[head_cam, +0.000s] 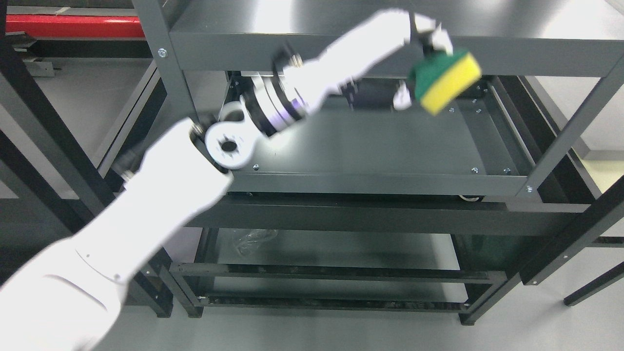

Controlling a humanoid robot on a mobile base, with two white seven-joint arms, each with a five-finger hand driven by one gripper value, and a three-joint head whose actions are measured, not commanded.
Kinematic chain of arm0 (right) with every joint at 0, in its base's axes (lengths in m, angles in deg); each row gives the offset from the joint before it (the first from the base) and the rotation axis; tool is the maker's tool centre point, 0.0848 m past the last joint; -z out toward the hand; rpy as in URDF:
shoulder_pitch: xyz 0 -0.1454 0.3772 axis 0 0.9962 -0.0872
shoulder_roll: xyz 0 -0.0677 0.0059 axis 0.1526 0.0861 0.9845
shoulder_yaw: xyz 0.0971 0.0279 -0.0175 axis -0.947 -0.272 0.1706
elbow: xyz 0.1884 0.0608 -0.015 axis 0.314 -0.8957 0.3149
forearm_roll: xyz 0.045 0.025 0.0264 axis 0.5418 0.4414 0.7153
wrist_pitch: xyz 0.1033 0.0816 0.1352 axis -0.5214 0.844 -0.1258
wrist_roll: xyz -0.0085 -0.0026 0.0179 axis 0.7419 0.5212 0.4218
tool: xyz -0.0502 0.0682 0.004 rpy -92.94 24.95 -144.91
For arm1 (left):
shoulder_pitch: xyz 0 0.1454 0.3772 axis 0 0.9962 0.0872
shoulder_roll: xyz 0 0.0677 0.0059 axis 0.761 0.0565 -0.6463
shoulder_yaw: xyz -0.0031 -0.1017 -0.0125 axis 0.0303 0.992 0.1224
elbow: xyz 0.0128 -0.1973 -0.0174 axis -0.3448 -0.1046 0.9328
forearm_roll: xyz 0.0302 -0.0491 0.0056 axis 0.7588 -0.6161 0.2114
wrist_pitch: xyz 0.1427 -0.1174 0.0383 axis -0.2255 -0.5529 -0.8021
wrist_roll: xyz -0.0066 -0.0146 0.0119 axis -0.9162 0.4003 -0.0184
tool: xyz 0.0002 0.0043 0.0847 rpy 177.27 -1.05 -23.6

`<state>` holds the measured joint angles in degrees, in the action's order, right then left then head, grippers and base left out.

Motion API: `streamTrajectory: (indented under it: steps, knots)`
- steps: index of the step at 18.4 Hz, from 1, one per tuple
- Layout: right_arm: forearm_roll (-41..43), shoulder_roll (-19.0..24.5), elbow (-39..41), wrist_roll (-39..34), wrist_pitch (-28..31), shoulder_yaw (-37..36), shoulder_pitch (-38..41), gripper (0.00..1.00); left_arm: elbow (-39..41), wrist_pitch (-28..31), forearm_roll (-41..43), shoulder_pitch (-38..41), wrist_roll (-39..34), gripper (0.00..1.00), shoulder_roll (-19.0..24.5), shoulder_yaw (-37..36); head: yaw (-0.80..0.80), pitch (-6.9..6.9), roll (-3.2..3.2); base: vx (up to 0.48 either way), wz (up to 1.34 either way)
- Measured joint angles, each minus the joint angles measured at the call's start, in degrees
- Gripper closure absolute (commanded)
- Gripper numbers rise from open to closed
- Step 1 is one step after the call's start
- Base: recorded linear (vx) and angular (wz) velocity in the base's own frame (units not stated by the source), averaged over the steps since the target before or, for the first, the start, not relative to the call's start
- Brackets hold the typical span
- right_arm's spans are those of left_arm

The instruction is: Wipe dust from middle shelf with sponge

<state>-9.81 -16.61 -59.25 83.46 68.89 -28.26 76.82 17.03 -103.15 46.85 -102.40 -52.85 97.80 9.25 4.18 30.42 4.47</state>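
Observation:
My left arm reaches from the lower left up to the upper right of the head view. Its hand (423, 58) is shut on a sponge (446, 80), yellow with a green scouring side. The sponge hangs tilted in the air in front of the top shelf's front edge (512, 56), above the right part of the middle shelf (370, 146). It does not touch the middle shelf's dark grey surface. The picture is a little blurred around the hand. My right arm does not show.
The dark grey metal rack has upright posts at left (161, 53) and right (570, 131). A lower shelf (341, 248) holds a crumpled clear plastic bag (253, 240). Black frame bars (44, 146) stand to the left, and a red beam (73, 25) runs along the top left.

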Motion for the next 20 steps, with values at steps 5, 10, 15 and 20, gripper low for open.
streamTrajectory:
  steps: [5, 10, 15, 20]
  knots:
    - [0.00, 0.00, 0.00, 0.02, 0.00, 0.00, 0.01, 0.00, -1.67, 0.30, -2.65, 11.71, -0.75, 0.98, -3.92, -2.69, 0.00, 0.00, 0.00, 0.000, 0.00]
    - [0.00, 0.00, 0.00, -0.21, 0.00, 0.00, 0.01, 0.00, -2.54, -0.25, -3.57, 21.20, -0.85, 0.99, -6.39, 2.64, 0.00, 0.00, 0.00, 0.000, 0.00]
    - [0.00, 0.00, 0.00, -0.24, 0.00, 0.00, 0.01, 0.00, -1.72, -0.16, -3.58, 30.03, -0.98, 1.00, -8.00, 15.05, 0.00, 0.00, 0.00, 0.000, 0.00]
    - [0.00, 0.00, 0.00, -0.27, 0.00, 0.00, 0.01, 0.00, 2.58, 6.67, -3.53, 37.87, -10.30, 1.00, -8.96, 25.21, 0.00, 0.00, 0.00, 0.000, 0.00]
